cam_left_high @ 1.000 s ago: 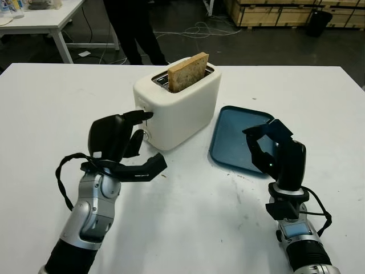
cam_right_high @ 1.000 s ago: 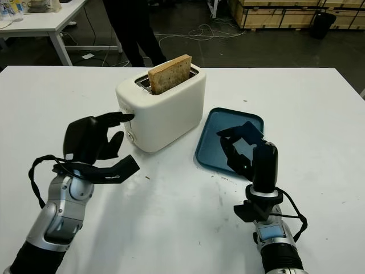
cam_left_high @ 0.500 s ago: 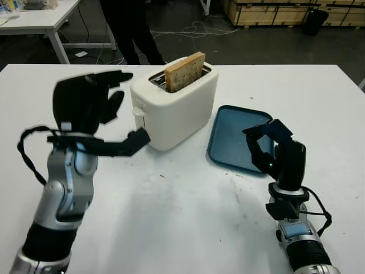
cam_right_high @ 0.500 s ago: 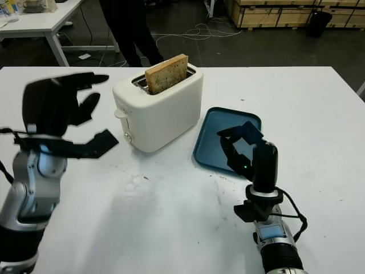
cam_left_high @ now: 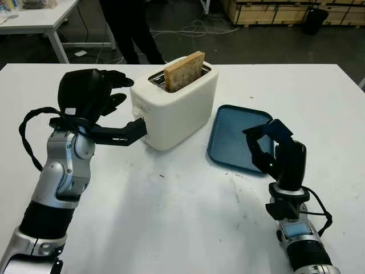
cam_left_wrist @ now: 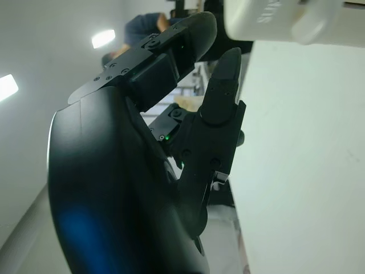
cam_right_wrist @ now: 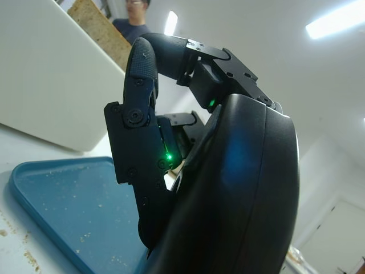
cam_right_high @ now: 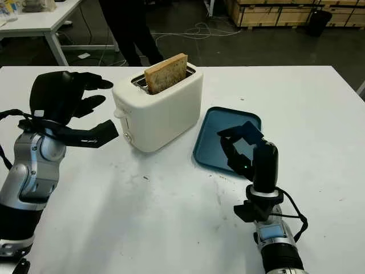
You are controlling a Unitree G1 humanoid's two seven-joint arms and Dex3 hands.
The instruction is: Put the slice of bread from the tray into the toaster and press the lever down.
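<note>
Nearest, the right hand [cam_left_high: 272, 149] hovers over the near edge of the blue tray [cam_left_high: 231, 139], fingers curled, holding nothing. Farther left, the left hand [cam_left_high: 91, 100] is raised beside the white toaster [cam_left_high: 174, 105], fingers nearly closed by its lever [cam_left_high: 136, 110]. The bread slice [cam_left_high: 183, 71] stands upright in the slot.

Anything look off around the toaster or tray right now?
Bread slice stands tall and tilted in the toaster slot, not lowered. Crumbs litter the blue tray; scuffs mark the table. Left hand is by the lever.
</note>
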